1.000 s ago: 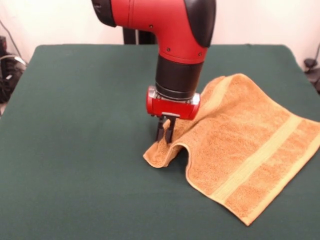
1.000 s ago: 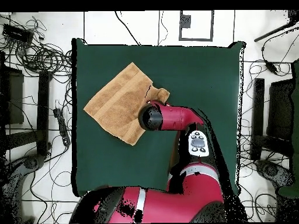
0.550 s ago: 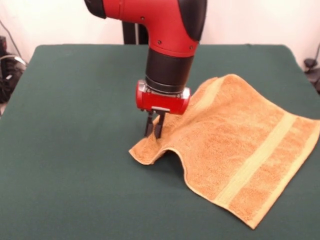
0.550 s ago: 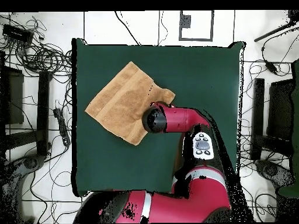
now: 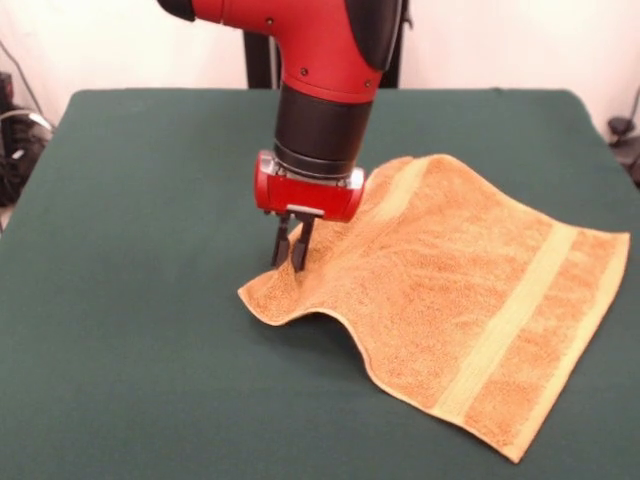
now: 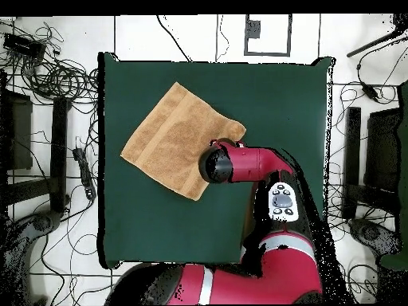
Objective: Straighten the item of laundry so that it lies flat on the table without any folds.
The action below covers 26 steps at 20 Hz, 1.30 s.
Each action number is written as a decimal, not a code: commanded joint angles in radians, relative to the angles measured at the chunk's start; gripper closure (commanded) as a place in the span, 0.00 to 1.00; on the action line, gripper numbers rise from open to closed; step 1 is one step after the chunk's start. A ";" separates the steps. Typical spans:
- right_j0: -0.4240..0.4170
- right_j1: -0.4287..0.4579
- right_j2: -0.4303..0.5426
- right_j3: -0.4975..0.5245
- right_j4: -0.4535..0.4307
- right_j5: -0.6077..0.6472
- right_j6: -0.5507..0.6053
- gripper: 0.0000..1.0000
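Floor around the table, overhead view: pale, marked with dark lines. Tangled black cables heaped at upper left, more strands trailing down the left side. Long dark upright stand just left of the table edge. Small dark box at far upper left corner. Grey square frame above the top edge. Dark equipment at right, cables looping beside it. Front view: white wall behind; black gear at left edge
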 commanded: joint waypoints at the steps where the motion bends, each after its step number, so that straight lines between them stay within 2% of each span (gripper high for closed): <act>1: 0.001 0.019 0.024 0.047 -0.046 0.042 0.037 1.00; 26: -0.062 -0.013 0.036 0.051 -0.136 0.051 -0.004 1.00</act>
